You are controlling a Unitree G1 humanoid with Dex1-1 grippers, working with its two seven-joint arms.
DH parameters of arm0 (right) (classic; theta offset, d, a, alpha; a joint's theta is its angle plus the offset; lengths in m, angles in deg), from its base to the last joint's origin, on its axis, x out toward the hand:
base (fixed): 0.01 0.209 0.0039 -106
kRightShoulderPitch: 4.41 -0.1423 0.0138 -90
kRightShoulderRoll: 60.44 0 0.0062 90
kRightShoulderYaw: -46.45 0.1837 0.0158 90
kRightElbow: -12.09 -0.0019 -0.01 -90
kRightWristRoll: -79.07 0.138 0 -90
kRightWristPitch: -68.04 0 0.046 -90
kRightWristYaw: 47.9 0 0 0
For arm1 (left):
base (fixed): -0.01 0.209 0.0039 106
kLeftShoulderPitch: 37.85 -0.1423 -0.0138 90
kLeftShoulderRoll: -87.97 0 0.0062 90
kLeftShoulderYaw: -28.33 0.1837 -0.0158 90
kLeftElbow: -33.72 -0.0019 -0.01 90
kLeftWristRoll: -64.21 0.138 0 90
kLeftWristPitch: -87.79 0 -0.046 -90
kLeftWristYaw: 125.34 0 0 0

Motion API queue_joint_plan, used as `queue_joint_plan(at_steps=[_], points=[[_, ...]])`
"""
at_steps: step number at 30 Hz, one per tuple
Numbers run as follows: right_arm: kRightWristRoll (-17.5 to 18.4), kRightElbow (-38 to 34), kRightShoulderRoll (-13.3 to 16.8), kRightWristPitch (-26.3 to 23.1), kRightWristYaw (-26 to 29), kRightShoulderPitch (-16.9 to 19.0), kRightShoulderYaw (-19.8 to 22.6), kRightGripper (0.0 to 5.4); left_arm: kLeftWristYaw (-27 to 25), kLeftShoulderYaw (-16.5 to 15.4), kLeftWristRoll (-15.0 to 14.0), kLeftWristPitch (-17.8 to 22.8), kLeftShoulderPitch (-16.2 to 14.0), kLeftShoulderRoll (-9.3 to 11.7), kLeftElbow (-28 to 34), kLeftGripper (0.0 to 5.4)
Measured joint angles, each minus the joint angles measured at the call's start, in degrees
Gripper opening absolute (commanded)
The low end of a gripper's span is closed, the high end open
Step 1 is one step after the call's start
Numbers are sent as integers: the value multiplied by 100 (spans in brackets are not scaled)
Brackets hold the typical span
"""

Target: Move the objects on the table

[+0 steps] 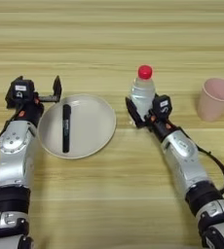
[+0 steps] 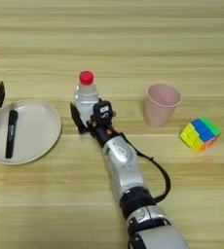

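Note:
My right gripper [image 1: 144,111] is opening around the lower body of the clear plastic bottle [image 1: 143,92] with a red cap, which stands upright in the middle of the table [image 1: 109,39]. A slim black marker pen [image 1: 65,127] lies lengthwise on the round cream plate [image 1: 97,121]. Just past the plate's far left rim my left gripper [image 1: 38,92] hangs open, holding nothing. To the right of the bottle stands the pink cup [image 2: 161,103], upright. Further right lies the multicoloured puzzle cube [image 2: 199,134].
The right forearm [image 2: 121,165] stretches from the near edge up to the bottle. The left forearm [image 1: 14,160] runs along the left side next to the plate. Bare wood lies between the bottle and the plate.

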Motion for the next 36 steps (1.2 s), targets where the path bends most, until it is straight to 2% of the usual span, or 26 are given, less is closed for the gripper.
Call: queue_joint_plan(at_steps=[5, 11, 22, 32, 36], points=[[-51, -88, 43, -9, 10, 94, -21, 515, 8, 8, 1, 1, 0, -19, 0, 540], [-175, -479, 120, -43, -30, 339, -63, 536, 26, 11, 1, 1, 0, -34, 4, 540], [-267, -1859, 417, -499, -40, 1439, -180, 536, 39, 33, 2, 5, -10, -62, 33, 540], [-313, -3492, 650, -951, -61, 2699, -431, 536, 42, 53, 0, 10, -13, -66, 51, 540], [-388, -4004, 759, -1051, -177, 3036, -421, 536, 41, 54, -1, 11, -13, -67, 53, 540]])
